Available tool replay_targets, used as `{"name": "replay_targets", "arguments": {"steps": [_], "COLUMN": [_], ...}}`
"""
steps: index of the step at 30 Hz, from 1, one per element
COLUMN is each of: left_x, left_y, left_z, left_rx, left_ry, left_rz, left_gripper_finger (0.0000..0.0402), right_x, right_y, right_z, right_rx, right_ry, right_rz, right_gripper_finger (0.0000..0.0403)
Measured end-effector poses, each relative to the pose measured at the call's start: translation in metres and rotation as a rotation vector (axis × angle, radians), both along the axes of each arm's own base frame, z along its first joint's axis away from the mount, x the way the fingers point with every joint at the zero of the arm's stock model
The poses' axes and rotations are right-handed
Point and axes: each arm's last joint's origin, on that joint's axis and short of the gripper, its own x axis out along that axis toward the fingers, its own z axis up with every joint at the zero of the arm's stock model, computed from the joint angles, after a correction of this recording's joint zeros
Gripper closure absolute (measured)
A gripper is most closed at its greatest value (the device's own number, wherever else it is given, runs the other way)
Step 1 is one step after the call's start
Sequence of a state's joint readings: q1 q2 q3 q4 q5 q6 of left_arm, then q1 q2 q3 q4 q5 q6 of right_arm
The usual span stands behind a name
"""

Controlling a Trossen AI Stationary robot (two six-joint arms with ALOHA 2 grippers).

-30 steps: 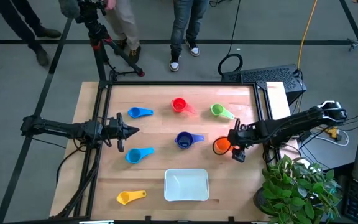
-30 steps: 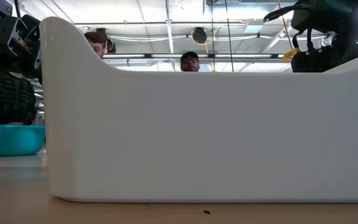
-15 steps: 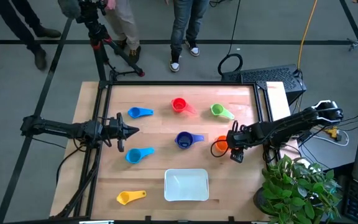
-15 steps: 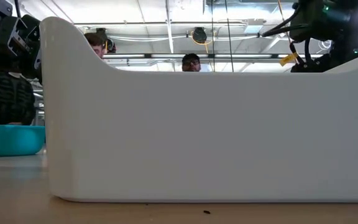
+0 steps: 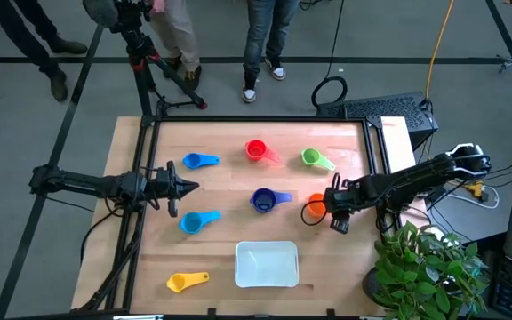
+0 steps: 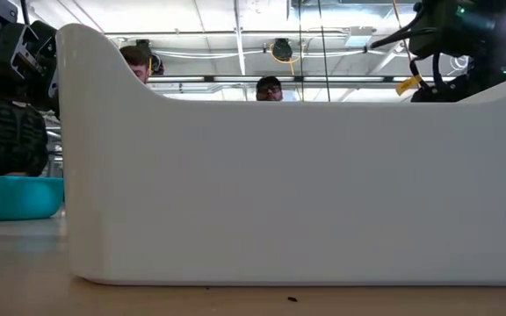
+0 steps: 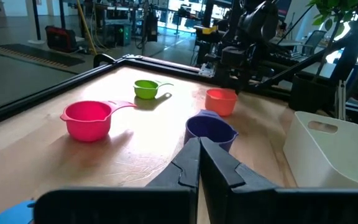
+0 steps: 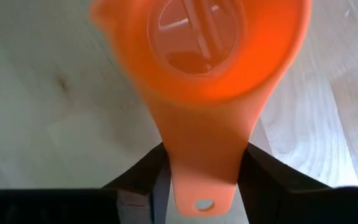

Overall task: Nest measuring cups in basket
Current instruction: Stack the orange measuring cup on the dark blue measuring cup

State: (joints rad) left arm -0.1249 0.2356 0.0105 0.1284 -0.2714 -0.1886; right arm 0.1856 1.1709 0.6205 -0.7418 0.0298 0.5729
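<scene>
Several measuring cups rest on their bases on the table: blue [image 5: 200, 161], red [image 5: 256, 149], green [image 5: 314, 158], dark blue [image 5: 267, 200], light blue [image 5: 198, 220] and yellow [image 5: 185, 282]. The white basket [image 5: 267, 265] stands by the near edge, and its wall [image 6: 279, 175] fills the low view. My right gripper [image 5: 332, 207] is shut on the orange cup [image 5: 315, 207], right of the dark blue cup. My left gripper [image 5: 188, 186] is shut and hovers at the table's left, between the two light blue cups, pointing right [image 7: 199, 149]. My right gripper pinches the orange cup's flat handle [image 8: 204, 168] between its two fingers [image 8: 263, 180], near the free end with the hole. The fingers point nearly straight down, one on each side of the handle. The bowl [image 8: 197, 43] sticks out beside them, opening up; whether it is clear of the table I cannot tell.
A black frame rail [image 5: 256, 119] runs around the tabletop. A potted plant [image 5: 425, 267] stands at the near right corner. People stand beyond the far edge [image 5: 260, 44], next to a tripod [image 5: 140, 53]. Bare wood lies between the dark blue cup and the basket.
My right gripper has moved down a little and closed on the orange cup. The left arm and the other cups have not moved.
</scene>
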Motion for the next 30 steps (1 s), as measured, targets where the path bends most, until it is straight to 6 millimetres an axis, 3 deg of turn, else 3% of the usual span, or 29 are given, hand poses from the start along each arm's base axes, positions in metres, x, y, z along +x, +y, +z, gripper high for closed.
{"name": "replay_targets", "arguments": {"steps": [17, 30], "left_x": [0.000, 0.000], "left_y": [0.000, 0.000], "left_z": [0.000, 0.000], "left_rx": [-0.006, -0.018], "left_ry": [-0.002, -0.005], "left_rz": [0.000, 0.001], "left_gripper_finger": [0.0389, 0.0389], "right_x": [0.008, 0.025], "right_y": [0.001, -0.012], "right_z": [0.009, 0.053], "right_rx": [-0.011, -0.088], "right_ry": [-0.149, -0.432], "right_rz": [0.035, 0.079], "right_gripper_finger": [0.0270, 0.0271]}}
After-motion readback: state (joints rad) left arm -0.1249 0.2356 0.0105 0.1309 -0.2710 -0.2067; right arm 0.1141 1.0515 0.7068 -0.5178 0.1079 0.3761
